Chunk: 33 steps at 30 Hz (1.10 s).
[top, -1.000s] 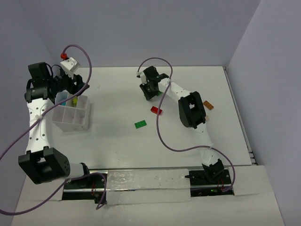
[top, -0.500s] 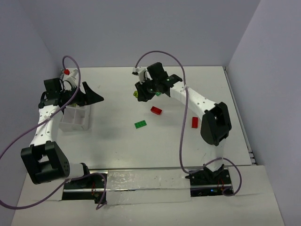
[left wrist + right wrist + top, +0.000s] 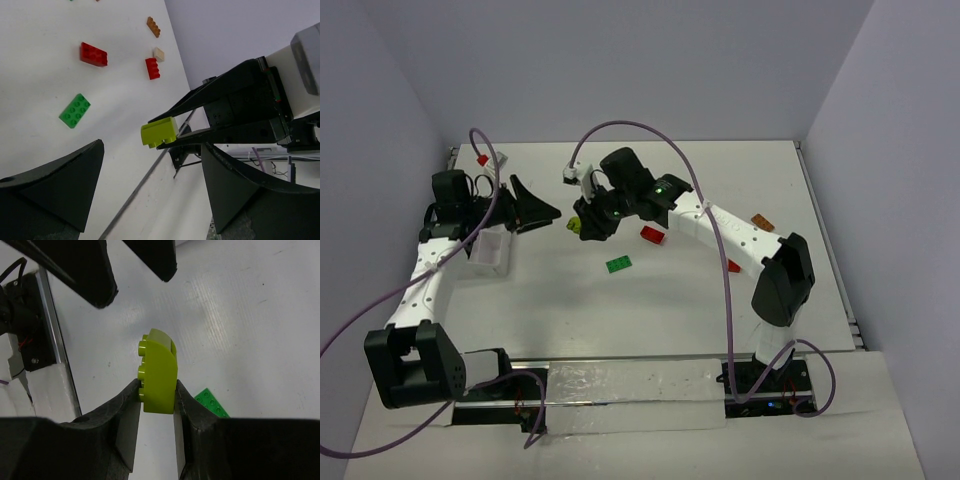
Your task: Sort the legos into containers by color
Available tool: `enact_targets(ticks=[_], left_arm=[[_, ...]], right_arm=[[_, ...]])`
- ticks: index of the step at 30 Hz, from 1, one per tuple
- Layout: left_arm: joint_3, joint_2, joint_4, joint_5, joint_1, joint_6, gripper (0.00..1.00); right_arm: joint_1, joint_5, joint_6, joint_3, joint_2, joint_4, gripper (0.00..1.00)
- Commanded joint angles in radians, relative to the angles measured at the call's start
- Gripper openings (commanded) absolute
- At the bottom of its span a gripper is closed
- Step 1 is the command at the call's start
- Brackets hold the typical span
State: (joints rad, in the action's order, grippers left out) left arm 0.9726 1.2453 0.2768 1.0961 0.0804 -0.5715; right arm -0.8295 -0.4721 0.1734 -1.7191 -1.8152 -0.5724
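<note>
Hands | right hand (image 3: 156, 390) clamped on 1 yellow-green lego (image 3: 159, 371) | left hand (image 3: 152, 148) wide apart, empty

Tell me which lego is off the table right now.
The yellow-green lego, pinched in the right claw above the table; the green lego and nearby red lego lie flat on it.

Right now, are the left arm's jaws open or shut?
Open. In the left wrist view the jaws of the left gripper stand wide apart, holding nothing; the yellow-green brick ahead sits in the right gripper.
</note>
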Motion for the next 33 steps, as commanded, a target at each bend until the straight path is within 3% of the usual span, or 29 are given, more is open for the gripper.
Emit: enact_targets(ticks=[1, 16, 20, 25, 26, 28, 29, 31, 32, 33], left_arm=[[-0.012, -0.007, -0.063, 0.005, -0.047, -0.077, 0.86], [-0.027, 0.029, -0.114, -0.005, -0.132, -0.173, 0.77], [-0.038, 0.031, -0.126, 0.006, -0.136, -0.190, 0.63], [-0.060, 0.025, -0.150, 0.018, -0.136, -0.214, 0.33], [-0.064, 0.021, -0.164, 0.027, -0.135, -0.226, 0.22], [-0.056, 0.019, -0.136, 0.022, -0.126, -0.203, 0.02], [-0.032, 0.019, -0.101, 0.016, -0.119, -0.174, 0.00], [0.037, 0.027, 0.032, -0.013, -0.086, -0.053, 0.00], [0.084, 0.043, 0.098, -0.029, -0.063, 0.044, 0.00], [0.129, 0.054, 0.176, -0.054, -0.038, 0.151, 0.00]], right_arm=[[-0.012, 0.009, 0.010, -0.060, 0.011, -0.009, 0.00], [-0.039, 0.031, 0.031, -0.082, 0.011, -0.029, 0.00], [-0.045, 0.049, 0.035, -0.087, 0.012, -0.031, 0.00], [-0.054, 0.058, 0.046, -0.082, 0.019, -0.034, 0.01], [-0.055, 0.059, 0.047, -0.084, 0.018, -0.040, 0.06], [-0.054, 0.062, 0.049, -0.083, 0.019, -0.044, 0.31], [-0.054, 0.063, 0.049, -0.077, 0.023, -0.044, 0.54], [-0.050, 0.070, 0.045, -0.066, 0.030, -0.047, 0.83], [-0.044, 0.068, 0.041, -0.058, 0.035, -0.047, 0.97], [-0.035, 0.064, 0.037, -0.051, 0.039, -0.047, 1.00]])
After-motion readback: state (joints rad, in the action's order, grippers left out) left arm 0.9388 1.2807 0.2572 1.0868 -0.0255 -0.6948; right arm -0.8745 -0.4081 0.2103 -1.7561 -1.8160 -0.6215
